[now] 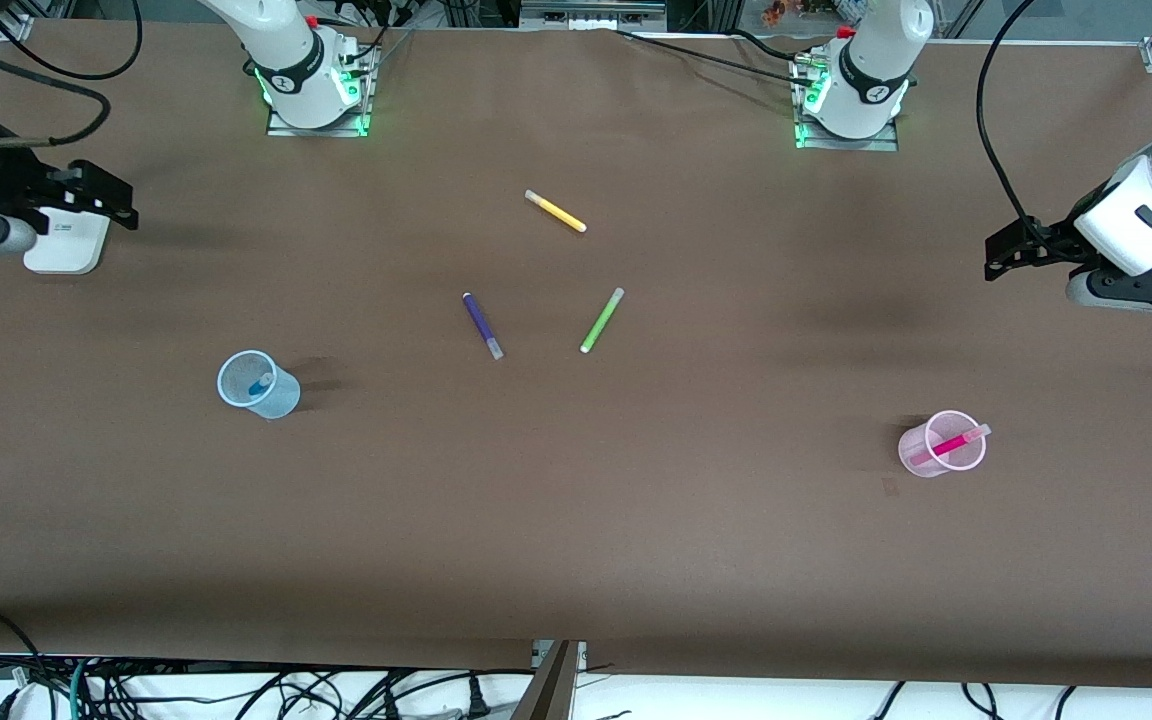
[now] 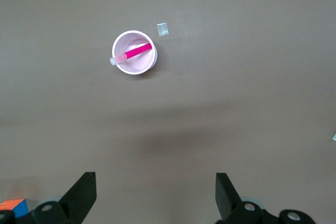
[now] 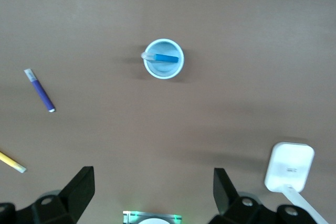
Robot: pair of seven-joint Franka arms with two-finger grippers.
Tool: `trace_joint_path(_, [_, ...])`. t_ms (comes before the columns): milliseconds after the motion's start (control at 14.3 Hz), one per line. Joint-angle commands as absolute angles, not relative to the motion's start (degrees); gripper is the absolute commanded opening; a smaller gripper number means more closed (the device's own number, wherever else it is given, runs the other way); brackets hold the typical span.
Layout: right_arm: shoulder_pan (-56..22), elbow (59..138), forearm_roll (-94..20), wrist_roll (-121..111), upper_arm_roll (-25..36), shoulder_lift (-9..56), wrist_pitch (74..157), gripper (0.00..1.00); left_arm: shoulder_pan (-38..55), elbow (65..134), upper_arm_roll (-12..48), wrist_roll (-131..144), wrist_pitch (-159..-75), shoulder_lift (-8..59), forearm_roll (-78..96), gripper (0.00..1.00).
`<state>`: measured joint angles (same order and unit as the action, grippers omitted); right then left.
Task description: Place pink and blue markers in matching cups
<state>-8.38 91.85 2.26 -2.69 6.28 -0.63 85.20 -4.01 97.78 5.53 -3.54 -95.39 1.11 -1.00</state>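
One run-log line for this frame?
magenta-pink marker in pale pink cup | sky-blue marker in pale blue cup | both jaws open, empty

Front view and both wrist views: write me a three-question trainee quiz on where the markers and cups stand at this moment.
1. True or false: the pink marker lies on the table beside the pink cup.
2. Which loose pen lies nearest the front camera? A) yellow pen B) purple pen C) green pen
3. Fill in: the blue marker sits in the ___ cup.

Key
1. False: it stands inside the pink cup, cap end past the rim.
2. B, narrowly.
3. blue

The left gripper and right gripper are both open and empty, waiting at their own ends of the table.
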Motion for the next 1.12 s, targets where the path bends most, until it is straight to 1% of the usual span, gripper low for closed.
trace_joint_path(0, [-7.38,90.18,3.61,-2.11,5.27,-0.35,81.05,1.00,-4.31,95.98,5.98,-3.25,-93.78,1.76,0.44,1.00])
trace_joint_path(280, [-7.21,85.43,3.34,-1.67,5.45,1.75,77.61,1.00,-4.22,95.98,5.98,-3.25,-93.69,1.76,0.53,1.00])
trace_joint_path(1051, [-7.21,85.25,3.34,-1.67,5.54,1.93,77.61,1.00,-4.13,95.89,5.98,-3.25,-93.60,1.76,0.44,1.00])
